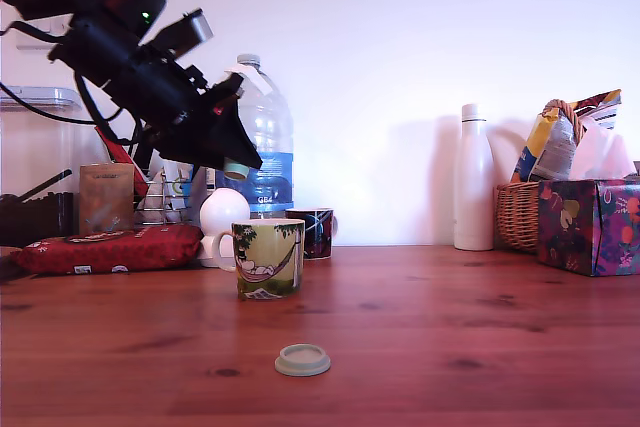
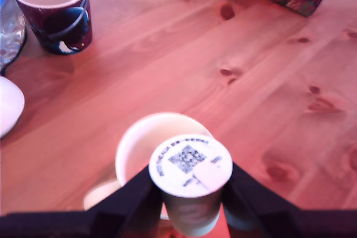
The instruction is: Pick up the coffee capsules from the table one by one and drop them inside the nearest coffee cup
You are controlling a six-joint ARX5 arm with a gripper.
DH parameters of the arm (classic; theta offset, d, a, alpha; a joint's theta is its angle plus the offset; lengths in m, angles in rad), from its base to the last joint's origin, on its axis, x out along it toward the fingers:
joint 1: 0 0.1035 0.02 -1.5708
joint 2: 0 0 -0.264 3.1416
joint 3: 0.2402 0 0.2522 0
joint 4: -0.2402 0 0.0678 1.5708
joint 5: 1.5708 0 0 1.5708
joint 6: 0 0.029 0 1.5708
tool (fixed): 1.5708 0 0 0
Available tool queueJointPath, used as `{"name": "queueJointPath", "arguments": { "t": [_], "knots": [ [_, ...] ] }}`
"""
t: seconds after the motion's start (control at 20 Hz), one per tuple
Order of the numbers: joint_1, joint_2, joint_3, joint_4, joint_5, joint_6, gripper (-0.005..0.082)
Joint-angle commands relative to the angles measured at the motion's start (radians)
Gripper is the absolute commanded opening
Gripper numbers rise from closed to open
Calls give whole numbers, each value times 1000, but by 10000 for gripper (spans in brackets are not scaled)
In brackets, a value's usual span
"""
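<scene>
In the exterior view, starting from its left, the arm slants down from the upper corner and its gripper (image 1: 236, 165) hangs in the air above the coffee cup (image 1: 270, 258) — the mug with the hammock picture. A capsule (image 1: 236, 171) peeps out pale between the dark fingers, well clear of the rim below. Just to the right of the cup and behind it stands the dark patterned mug (image 1: 316, 232), and nearer the camera a second capsule (image 1: 302, 359) lies rim-down on the bare wooden table (image 1: 480, 347).

The wrist view settles the grip: the jaws are closed snugly on either side of the held capsule (image 2: 191, 185), its printed foil lid facing the camera, and the coffee cup's white mouth (image 2: 146, 146) sits directly beyond it, slightly off to one side.

So the step in hand looks to be the carry-and-drop of this capsule. The next move calls for centring it over the opening — perhaps lowering a little — then parting the jaws. After that, the capsule left on the table would be next.
</scene>
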Motion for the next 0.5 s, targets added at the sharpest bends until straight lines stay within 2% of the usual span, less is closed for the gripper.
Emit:
{"name": "queueJointPath", "arguments": {
  "t": [0.0, 0.2, 0.45],
  "knots": [
    [-11, 58, 61, -51, -5, 17, 165],
    [-33, 133, 182, -165, -52, 59, 166],
    [-60, 186, 253, -227, -76, 71, 166]
  ]
}}
